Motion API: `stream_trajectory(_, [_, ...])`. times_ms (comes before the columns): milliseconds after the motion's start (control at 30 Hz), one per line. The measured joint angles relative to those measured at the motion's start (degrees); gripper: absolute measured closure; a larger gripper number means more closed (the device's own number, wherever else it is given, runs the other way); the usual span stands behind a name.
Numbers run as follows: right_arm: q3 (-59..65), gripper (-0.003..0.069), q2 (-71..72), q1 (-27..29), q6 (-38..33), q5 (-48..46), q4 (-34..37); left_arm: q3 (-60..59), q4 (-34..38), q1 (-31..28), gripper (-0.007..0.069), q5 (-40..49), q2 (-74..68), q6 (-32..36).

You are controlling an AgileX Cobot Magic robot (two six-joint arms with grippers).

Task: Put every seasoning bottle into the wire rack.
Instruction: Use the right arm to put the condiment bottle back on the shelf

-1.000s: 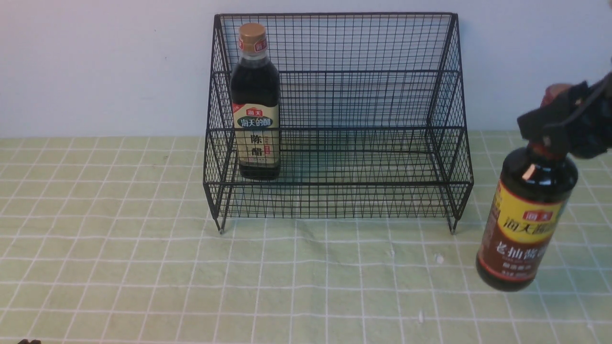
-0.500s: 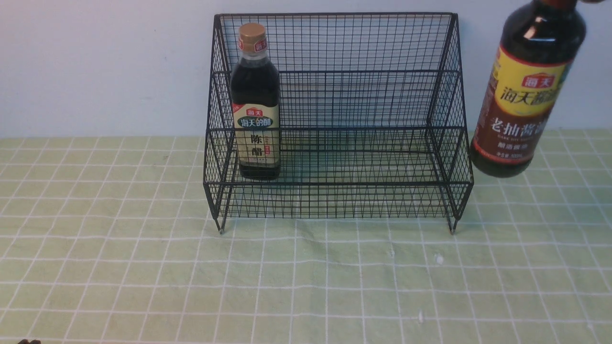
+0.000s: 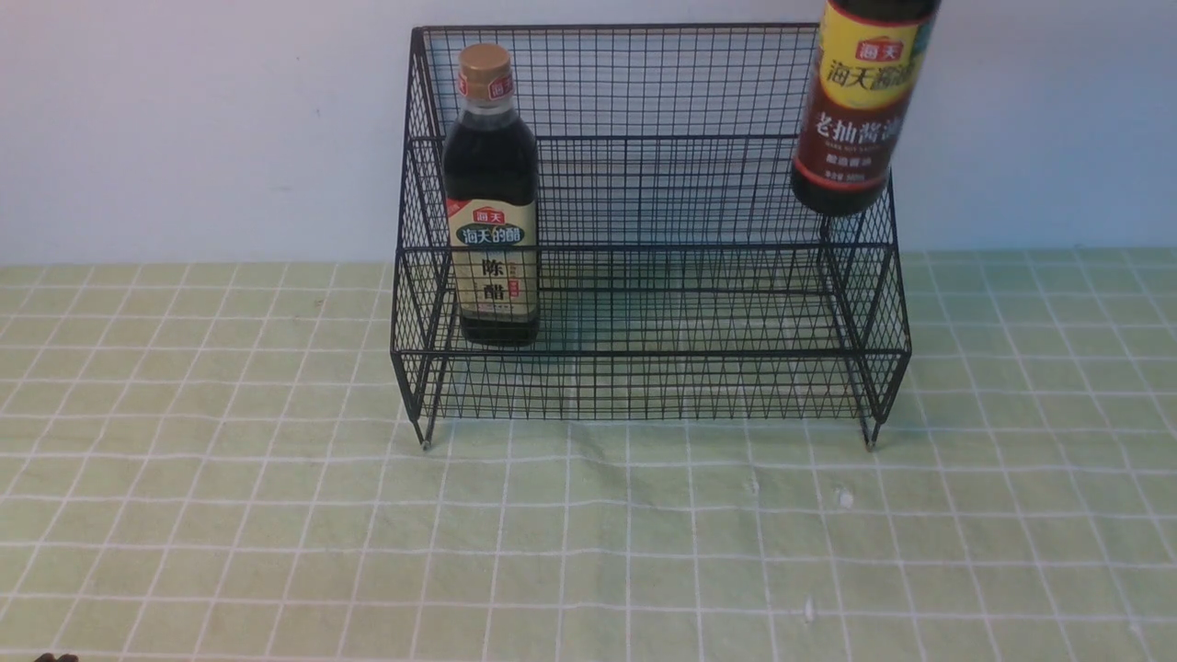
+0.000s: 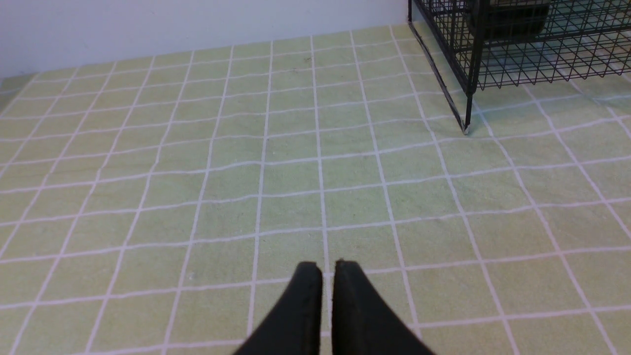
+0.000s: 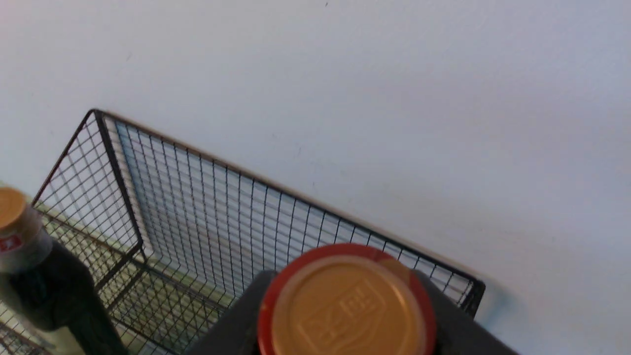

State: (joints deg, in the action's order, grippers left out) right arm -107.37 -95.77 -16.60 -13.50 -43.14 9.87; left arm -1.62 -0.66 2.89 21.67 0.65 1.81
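The black wire rack (image 3: 662, 138) stands against the back wall. The squarish gold-capped seasoning bottle (image 3: 492, 211) stands upright at the left end of its lower tier. The round bottle with the yellow-and-maroon label (image 3: 860, 110) hangs in the air, slightly tilted, over the rack's top right corner; its neck is cut off by the front view's upper edge. In the right wrist view my right gripper (image 5: 345, 305) is shut on that bottle, its dark fingers (image 5: 236, 320) on both sides of the red-rimmed cap. My left gripper (image 4: 328, 268) is shut and empty, low over the cloth.
A green checked cloth (image 3: 588, 533) covers the table in front of the rack. The pale wall (image 3: 184, 129) runs right behind the rack. The rack's front left leg (image 4: 466, 123) shows far ahead of the left gripper.
The right gripper has lifted the round bottle from low at the table's right side, up and leftward to the rack's top right corner. The left gripper and the gold-capped bottle have not moved.
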Motion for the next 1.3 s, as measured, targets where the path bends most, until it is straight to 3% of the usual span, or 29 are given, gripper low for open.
stream_trajectory(367, [-2.1,0.0383,-10.3,0.0,0.0,-2.0,2.4,0.0,0.0,0.0,0.0607,0.0,0.0,0.0])
stream_trajectory(967, [-2.7,0.038,-15.7,-0.1,0.0,-6.7,2.4,0.0,0.0,0.0,0.0607,0.0,0.0,0.0])
stream_trajectory(1033, [-2.7,0.0354,-15.7,-0.1,0.0,-6.7,2.4,0.0,0.0,0.0,0.0607,0.0,0.0,0.0])
stream_trajectory(1200, [-3.0,0.0178,-14.0,-0.1,2.8,-6.7,2.3,0.0,0.0,0.0,0.0607,0.0,0.0,0.0])
stream_trajectory(1300, [-3.5,0.0118,-11.8,-0.1,4.3,-7.4,2.0,0.0,0.0,0.0,0.0607,0.0,0.0,0.0])
